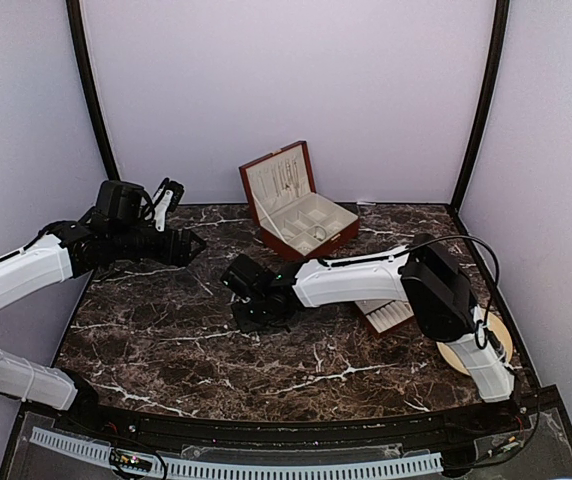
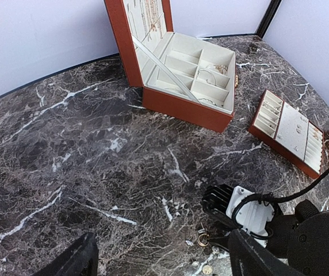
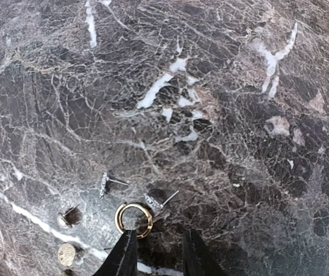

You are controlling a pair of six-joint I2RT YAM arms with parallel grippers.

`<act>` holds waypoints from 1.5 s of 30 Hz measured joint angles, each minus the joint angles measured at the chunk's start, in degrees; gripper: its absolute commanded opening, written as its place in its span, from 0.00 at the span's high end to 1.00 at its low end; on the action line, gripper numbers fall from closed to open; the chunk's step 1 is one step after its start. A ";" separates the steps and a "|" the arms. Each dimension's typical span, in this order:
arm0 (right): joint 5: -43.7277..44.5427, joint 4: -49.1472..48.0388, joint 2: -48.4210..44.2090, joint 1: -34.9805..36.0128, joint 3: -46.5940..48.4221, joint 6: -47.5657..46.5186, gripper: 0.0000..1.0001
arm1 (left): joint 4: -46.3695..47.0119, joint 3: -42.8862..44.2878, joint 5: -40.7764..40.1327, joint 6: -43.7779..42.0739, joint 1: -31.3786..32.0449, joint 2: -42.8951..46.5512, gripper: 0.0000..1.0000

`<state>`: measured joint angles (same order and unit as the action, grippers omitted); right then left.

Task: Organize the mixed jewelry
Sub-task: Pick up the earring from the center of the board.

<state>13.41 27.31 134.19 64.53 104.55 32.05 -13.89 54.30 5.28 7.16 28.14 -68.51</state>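
The box point(image 2: 184, 109) holds a few shiny bits. Only the right wrist view shows the loose jewelry point(image 3: 104, 184) clearly. A gold hoop point(image 3: 117, 219) lies at six o'clock by the right gripper point(image 3: 156, 253) — fingers a little apart, holding nothing. The left gripper point(image 2: 161, 261) is spread wide and holds nothing.

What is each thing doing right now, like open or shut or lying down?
Red-brown wooden box with cream lining: open, lid up.
Red-brown tray with cream slots: lying on the dark marble table, apart from the box.
Small gold hoop: lying flat, not gripped.
Silvery stud earrings: lying loose on the table.
Left gripper: open, empty.
Right gripper: open, low beside the hoop.
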 measured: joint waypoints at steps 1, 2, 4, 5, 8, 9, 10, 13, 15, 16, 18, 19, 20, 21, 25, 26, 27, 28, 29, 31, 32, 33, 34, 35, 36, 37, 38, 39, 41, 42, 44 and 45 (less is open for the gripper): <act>0.24 0.13 0.20 0.04 0.39 -0.09 0.72 | 0.00 0.00 0.00 0.00 0.00 0.00 0.20; 0.35 0.17 0.37 0.04 0.70 -0.17 0.72 | 0.00 0.00 0.00 0.00 0.00 0.00 0.20; 0.52 0.22 0.74 0.09 1.36 -0.31 0.73 | 0.00 0.00 0.00 0.00 0.00 0.00 0.20; 0.61 0.37 0.92 0.09 1.66 -0.33 0.73 | 0.00 0.00 0.00 0.00 0.00 0.02 0.20; 0.81 1.03 1.38 0.11 2.43 -0.48 0.74 | 0.00 0.00 0.00 0.02 0.00 0.07 0.20; 0.85 1.16 1.60 0.11 2.71 -0.50 0.75 | 0.00 0.00 0.00 0.02 0.00 0.09 0.20; 0.92 1.31 1.73 0.11 3.02 -0.52 0.75 | 0.00 0.00 0.02 0.02 0.00 0.11 0.20; 1.22 1.84 2.23 0.11 4.04 -0.72 0.77 | 0.00 0.00 0.02 0.02 0.00 0.11 0.20; 1.44 2.21 2.89 0.11 4.98 -0.94 0.77 | 0.00 0.00 0.00 0.02 0.00 0.13 0.20; 1.64 2.36 3.21 0.11 5.40 -1.11 0.77 | 0.00 0.00 0.00 0.02 0.00 0.13 0.20; 1.79 2.43 3.58 0.11 5.99 -1.25 0.78 | 0.00 0.00 0.00 0.02 0.00 0.15 0.20; 1.81 2.49 3.72 0.11 6.23 -1.33 0.78 | 0.00 0.00 0.00 0.02 0.00 0.17 0.19; 1.88 2.51 3.80 0.11 6.29 -1.40 0.79 | 0.00 0.00 0.00 0.02 0.00 0.20 0.19; 1.90 2.56 3.87 0.11 6.43 -1.49 0.80 | 0.00 0.00 0.02 0.02 0.00 0.20 0.19; 2.14 2.69 4.31 0.11 7.08 -1.62 0.83 | 0.00 0.00 0.02 0.02 0.00 0.22 0.19; 2.25 2.69 4.42 0.11 7.23 -1.68 0.84 | 0.00 0.00 0.00 0.04 0.00 0.22 0.19; 2.34 2.71 4.46 0.11 7.30 -1.73 0.84 | 0.00 0.00 0.02 0.04 0.00 0.22 0.19; 2.45 2.73 4.46 0.11 7.30 -1.75 0.84 | 0.00 0.00 0.02 0.04 0.00 0.22 0.19; 2.54 2.75 4.46 0.11 7.30 -1.79 0.85 | 0.00 0.00 0.02 0.07 0.00 0.22 0.19; 2.86 2.78 4.46 0.15 7.30 -1.79 0.86 | 0.00 0.00 0.02 0.07 0.00 0.22 0.19; 3.02 2.80 4.46 0.17 7.30 -1.79 0.86 | 0.00 0.00 0.02 0.09 0.00 0.22 0.19; 3.15 2.80 4.46 0.20 7.28 -1.81 0.87 | 0.00 0.00 0.02 0.09 0.00 0.22 0.19; 3.21 2.80 4.46 0.20 7.26 -1.86 0.87 | 0.00 0.00 0.02 0.11 0.00 0.22 0.19; 3.30 2.78 4.46 0.20 7.21 -1.90 0.88 | 0.00 0.00 0.02 0.11 0.00 0.24 0.19; 3.37 2.78 4.46 0.22 7.19 -2.01 0.88 | 0.00 0.00 0.02 0.13 0.00 0.24 0.19; 3.43 2.78 4.46 0.22 7.19 -2.19 0.89 | 0.00 0.00 0.02 0.15 0.00 0.24 0.19; 3.48 2.82 4.46 0.22 7.19 -2.27 0.89 | 0.00 0.00 0.02 0.17 0.00 0.24 0.19; 3.52 2.82 4.46 0.22 7.19 -2.43 0.90 | 0.00 0.00 0.02 0.17 0.00 0.24 0.19; 3.63 2.93 4.46 0.22 7.19 -2.73 0.91 | 0.00 0.00 0.02 0.20 0.00 0.24 0.19; 3.65 2.95 4.46 0.22 7.17 -2.89 0.92 | 0.00 0.00 0.04 0.20 0.00 0.24 0.19; 3.80 2.99 4.46 0.22 7.15 -3.19 0.94 | 0.00 0.00 0.04 0.22 0.00 0.24 0.19; 3.85 2.97 4.46 0.22 7.08 -3.43 0.96 | 0.00 0.00 0.04 0.22 0.00 0.24 0.19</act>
<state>17.26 30.28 138.65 64.75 111.63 28.62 -13.89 54.30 5.32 7.38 28.14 -68.27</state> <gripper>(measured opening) 0.074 0.807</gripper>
